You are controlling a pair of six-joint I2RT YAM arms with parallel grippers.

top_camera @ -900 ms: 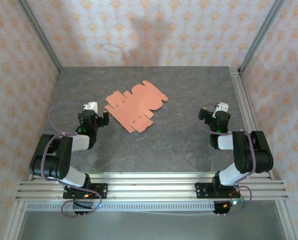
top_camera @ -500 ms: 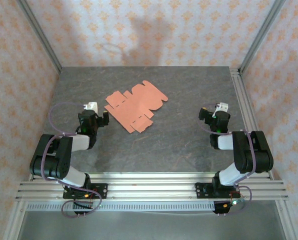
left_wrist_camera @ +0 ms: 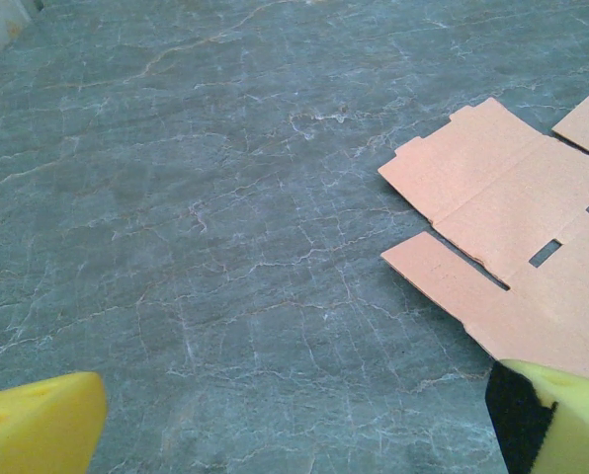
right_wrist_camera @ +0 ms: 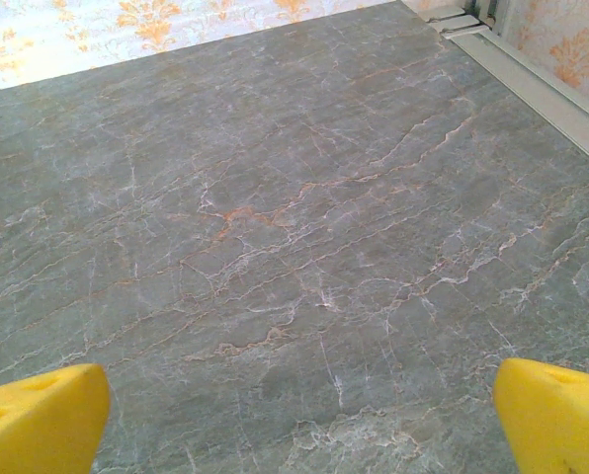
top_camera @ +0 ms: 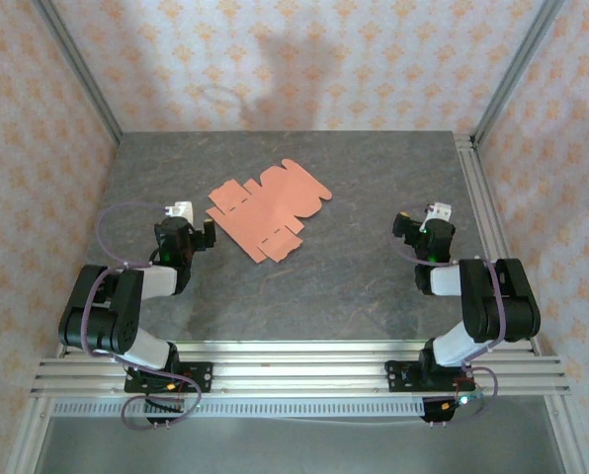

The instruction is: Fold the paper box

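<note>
Currently | paper box (top_camera: 268,210): flat die-cut salmon card | left claw (left_wrist_camera: 299,423), right claw (right_wrist_camera: 299,415): wide open, empty

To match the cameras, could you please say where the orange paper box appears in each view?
Top external: the paper box lies flat, left of centre, near the left gripper.
Left wrist: paper box covers the right side.
Right wrist: veined tabletop ahead of the right gripper.
Shared landmark: that grey veined tabletop.
</note>
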